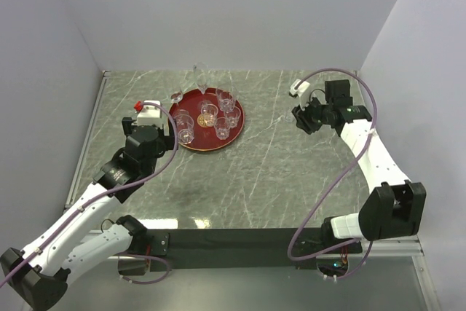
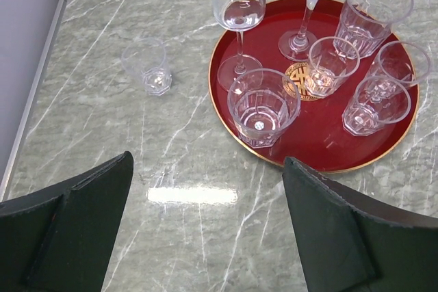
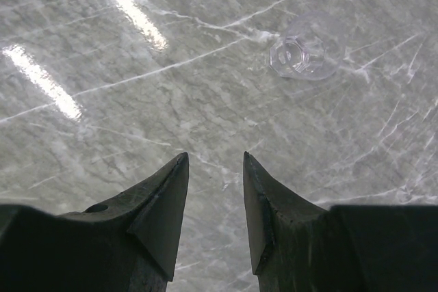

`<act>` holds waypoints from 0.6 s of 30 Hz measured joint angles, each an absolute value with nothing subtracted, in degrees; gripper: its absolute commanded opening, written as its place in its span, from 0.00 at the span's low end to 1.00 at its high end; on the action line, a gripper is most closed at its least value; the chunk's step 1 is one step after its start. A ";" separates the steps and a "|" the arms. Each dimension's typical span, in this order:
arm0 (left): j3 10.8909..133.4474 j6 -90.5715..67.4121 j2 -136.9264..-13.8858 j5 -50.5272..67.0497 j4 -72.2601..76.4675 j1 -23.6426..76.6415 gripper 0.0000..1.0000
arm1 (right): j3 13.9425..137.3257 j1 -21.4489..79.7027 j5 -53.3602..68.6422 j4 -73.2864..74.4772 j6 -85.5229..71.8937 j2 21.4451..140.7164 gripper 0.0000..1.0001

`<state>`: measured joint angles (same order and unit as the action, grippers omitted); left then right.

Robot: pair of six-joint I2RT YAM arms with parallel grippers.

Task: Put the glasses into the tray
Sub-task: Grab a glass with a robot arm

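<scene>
The open left claw (image 2: 207,162) should gently hug the small clear glass (image 2: 152,66) by the far edge, beside the round dark-red tray (image 2: 318,135); the right claw (image 3: 215,158) is open too.

Table (image 1: 291,158): grey-green marble top, white veins, glossy. Silver metal strip (image 1: 87,140) runs along the table's left edge, and shows in the left wrist view at the table's far-left side too. Black flat plate (image 1: 233,242) lies across the table's near edge. Plain white back wall (image 1: 233,12) rises at the table's far edge, left wall (image 1: 36,107) and right wall (image 1: 429,56) at its sides. Faint dark patch (image 1: 193,196) on the table surface, left of centre, towards the near edge. Bright light streaks (image 3: 130,11) reflect off the table in the right wrist view, one wide glare bar (image 2: 191,195) in the left wrist view
</scene>
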<state>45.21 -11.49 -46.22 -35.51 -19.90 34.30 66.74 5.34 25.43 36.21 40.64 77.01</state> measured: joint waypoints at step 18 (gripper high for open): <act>45.21 -11.49 -46.22 -35.90 -19.57 33.61 0.96 | 78.11 5.34 23.59 38.65 42.70 90.02 0.45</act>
